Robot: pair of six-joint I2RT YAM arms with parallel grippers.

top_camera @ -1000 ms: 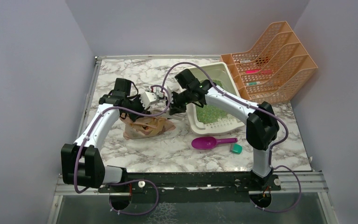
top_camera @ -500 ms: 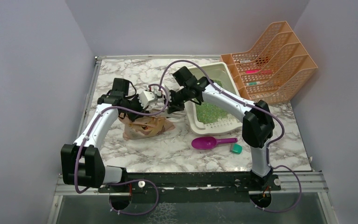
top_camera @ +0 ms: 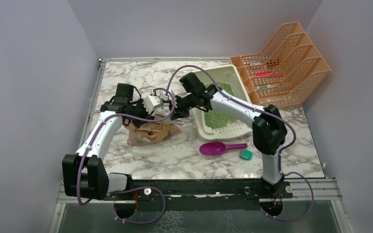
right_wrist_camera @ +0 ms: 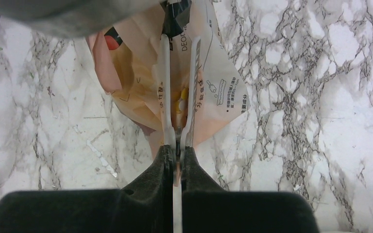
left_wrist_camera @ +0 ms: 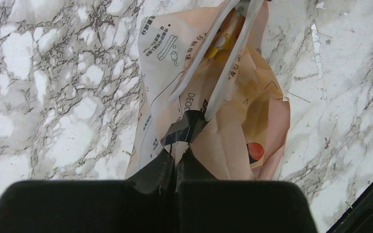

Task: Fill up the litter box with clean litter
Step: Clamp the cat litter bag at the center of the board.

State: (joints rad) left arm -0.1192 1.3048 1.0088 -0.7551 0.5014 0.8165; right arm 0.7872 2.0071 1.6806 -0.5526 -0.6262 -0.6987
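The cream-white litter box (top_camera: 224,73) stands at the back right of the table, with green clean litter (top_camera: 218,117) in its near part. A tan paper bag (top_camera: 150,132) with dark characters hangs to its left, its bottom resting on the marble. My left gripper (top_camera: 148,120) is shut on one end of the bag's top edge (left_wrist_camera: 189,131); it shows in the left wrist view (left_wrist_camera: 176,154). My right gripper (top_camera: 177,110) is shut on a long white two-armed tool; it shows in the right wrist view (right_wrist_camera: 176,150). The tool's two arms reach over the bag.
A magenta scoop (top_camera: 216,148) and a small teal block (top_camera: 245,154) lie in front of the litter box. An orange mesh file rack (top_camera: 281,63) stands at the back right. Grey walls close in the table on three sides.
The right gripper has shifted slightly to the left with the white tool; the left gripper is still holding the bag's top edge. The right arm's elbow has moved slightly left, beside the litter box's corner.
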